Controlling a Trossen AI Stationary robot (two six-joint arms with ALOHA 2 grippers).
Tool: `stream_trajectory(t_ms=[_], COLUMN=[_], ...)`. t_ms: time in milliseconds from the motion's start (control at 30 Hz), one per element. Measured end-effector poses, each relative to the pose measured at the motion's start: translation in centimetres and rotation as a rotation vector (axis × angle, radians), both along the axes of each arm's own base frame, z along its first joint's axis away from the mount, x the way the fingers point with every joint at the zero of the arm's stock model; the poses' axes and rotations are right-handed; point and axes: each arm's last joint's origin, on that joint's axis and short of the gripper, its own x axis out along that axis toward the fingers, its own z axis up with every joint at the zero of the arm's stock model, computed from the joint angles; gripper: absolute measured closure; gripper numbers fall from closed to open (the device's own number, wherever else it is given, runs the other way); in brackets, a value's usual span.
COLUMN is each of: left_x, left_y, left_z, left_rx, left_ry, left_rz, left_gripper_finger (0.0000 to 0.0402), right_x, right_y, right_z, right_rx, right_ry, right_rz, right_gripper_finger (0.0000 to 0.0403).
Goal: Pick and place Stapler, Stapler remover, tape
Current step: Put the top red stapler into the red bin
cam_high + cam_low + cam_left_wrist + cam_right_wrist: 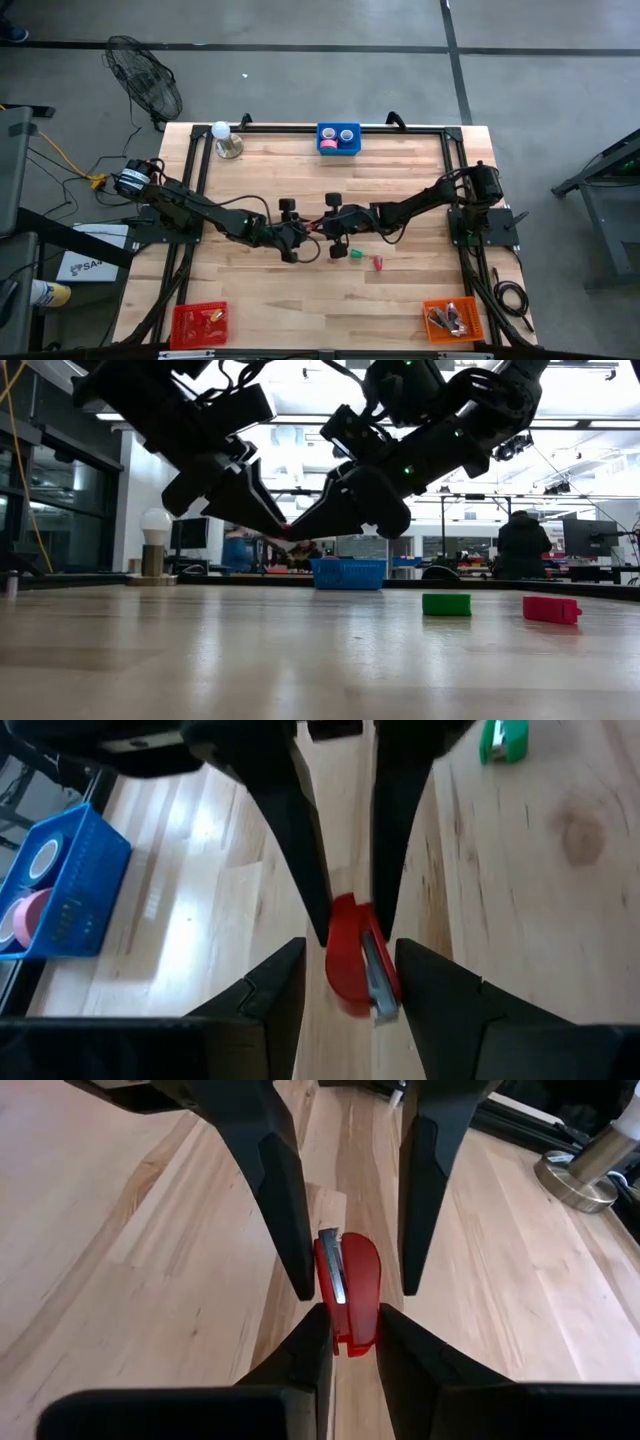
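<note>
red stapler [350, 1295]: red body with a metal strip, held in the air over the middle of the table [300, 300], at the spot where my two grippers meet tip to tip.
right gripper [352, 1316]: clenched on the red stapler, with both fingers pressed against its sides at one end.
left gripper [350, 948]: released, fingers only part open. They flank the same stapler from the opposite end, with a gap on each side and no contact that I can see.
stapler vs grippers: it sits between the fingers of both, squeezed by the right only, well above the wood in the low view.
green stapler [340, 252]: lying on the table just on the near side of the grippers.
second red stapler [378, 262]: on the table just beside the green one, apart from it.
tape [327, 143]: rolls sit inside the blue basket [338, 151] at the far edge, well apart from both grippers.
red tray [178, 325], orange tray [475, 325]: near corners, on the left and the right.
</note>
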Motion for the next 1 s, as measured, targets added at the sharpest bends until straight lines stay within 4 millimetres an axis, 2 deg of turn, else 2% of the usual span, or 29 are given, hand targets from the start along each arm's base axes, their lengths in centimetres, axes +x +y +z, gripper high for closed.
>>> stream_trajectory(t_ms=[567,667,867,1000], left_x=[-0.22,-0.22,-0.20,-0.20], left_y=[0.05,0.05,0.02,0.00], left_z=[-0.24,-0.24,-0.24,-0.25], left_rx=[-0.012,-0.015,-0.038,-0.056], left_ry=[0.023,0.022,0.016,0.012], left_rz=[0.018,0.020,0.022,0.026], left_gripper_finger=[0.0251,0.0264,0.0315,0.0321], right_x=[-0.01,-0.01,-0.03,-0.04], right_y=[-0.02,-0.02,-0.03,-0.03], right_z=[0.00,0.00,-0.03,-0.05], right_rx=[0.002,0.003,0.002,0.003], right_ry=[-0.003,-0.004,-0.001,0.000], right_rz=[0.002,0.002,-0.001,-0.001], right_gripper_finger=[0.0346,0.0346,0.0346,0.0346])
